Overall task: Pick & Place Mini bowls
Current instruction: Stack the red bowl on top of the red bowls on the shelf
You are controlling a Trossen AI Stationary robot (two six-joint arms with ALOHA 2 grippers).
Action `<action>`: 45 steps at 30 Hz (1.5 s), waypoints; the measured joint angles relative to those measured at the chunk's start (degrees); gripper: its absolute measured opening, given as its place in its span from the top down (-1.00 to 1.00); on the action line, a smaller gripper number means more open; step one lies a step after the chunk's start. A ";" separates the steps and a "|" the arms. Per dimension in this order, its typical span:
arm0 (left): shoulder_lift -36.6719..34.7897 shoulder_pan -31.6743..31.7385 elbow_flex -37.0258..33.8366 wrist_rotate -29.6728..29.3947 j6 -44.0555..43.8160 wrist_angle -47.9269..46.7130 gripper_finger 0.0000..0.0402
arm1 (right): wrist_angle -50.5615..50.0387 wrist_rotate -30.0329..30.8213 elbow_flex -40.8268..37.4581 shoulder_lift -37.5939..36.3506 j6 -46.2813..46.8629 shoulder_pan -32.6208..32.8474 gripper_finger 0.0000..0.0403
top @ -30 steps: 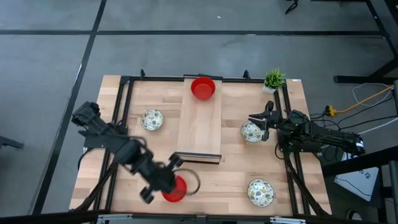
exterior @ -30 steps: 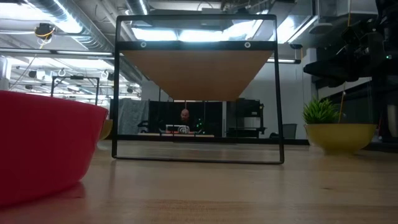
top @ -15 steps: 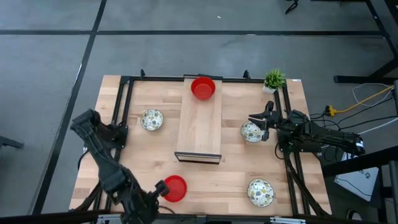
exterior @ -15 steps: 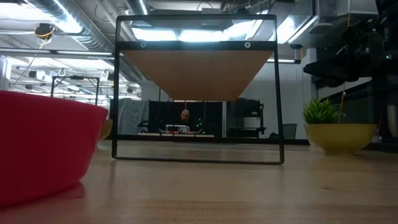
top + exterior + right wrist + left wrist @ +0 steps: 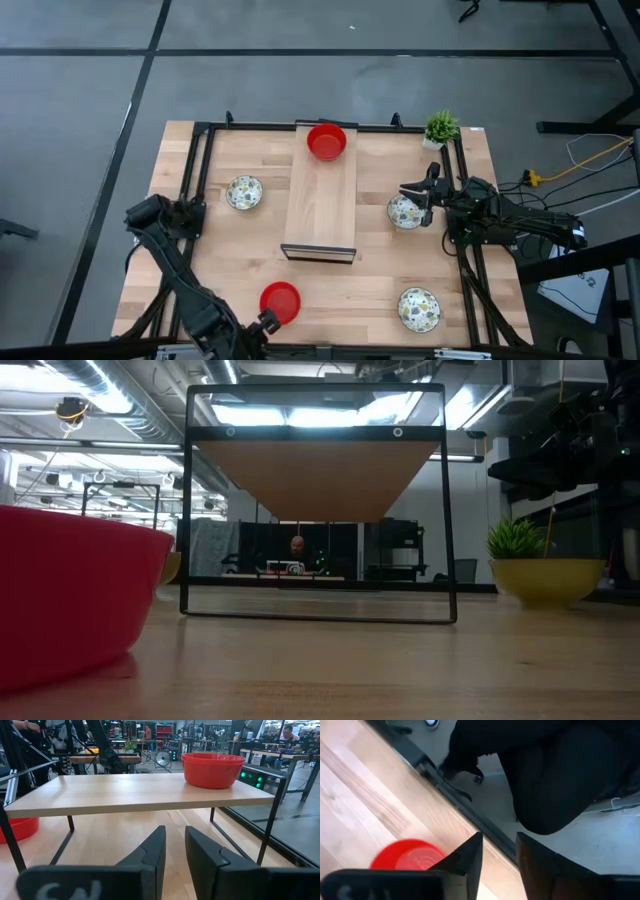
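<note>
The left hand [image 5: 262, 322], fingers slightly parted and empty, sits beside the red bowl [image 5: 280, 301] at the desk's [image 5: 330, 280] front edge. Centre over its rim before closing. The right hand [image 5: 412, 190], narrowly open and empty, waits beside a patterned bowl [image 5: 403, 211].

Counter [image 5: 250, 270]: light wood planks, visible grain, smooth satin finish. Frame [image 5: 207, 128] round its edges is black metal tubing, matt. Raised shelf [image 5: 322, 200] is the same pale wood on thin black metal legs.

Red bowls [image 5: 326, 141] [image 5: 280, 301]: plain, smooth, glossy, look like plastic or glazed ware, cannot tell which. Patterned bowls [image 5: 244, 192] [image 5: 404, 211] [image 5: 419, 308]: white, speckled floral print, shiny glaze-like surface.

Left gripper [image 5: 497, 851] and right gripper [image 5: 172, 847]: dark fingers, look like matt moulded plastic. Arms are the same dark matt finish.

Plant pot [image 5: 548, 580]: white, smooth, slight sheen. Floor [image 5: 300, 80] is grey, matt, looks like concrete.
</note>
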 joint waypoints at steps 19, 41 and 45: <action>5.95 2.35 0.00 -2.89 -4.40 -4.34 0.29 | -0.01 0.01 0.00 0.00 0.00 -0.01 0.63; 6.87 4.42 -7.66 -5.04 -4.47 -3.27 0.42 | 0.01 0.00 0.00 0.00 0.00 0.01 0.63; 6.87 4.42 -8.15 -5.62 -4.47 -3.20 0.42 | -0.01 0.01 0.00 0.00 0.00 -0.02 0.63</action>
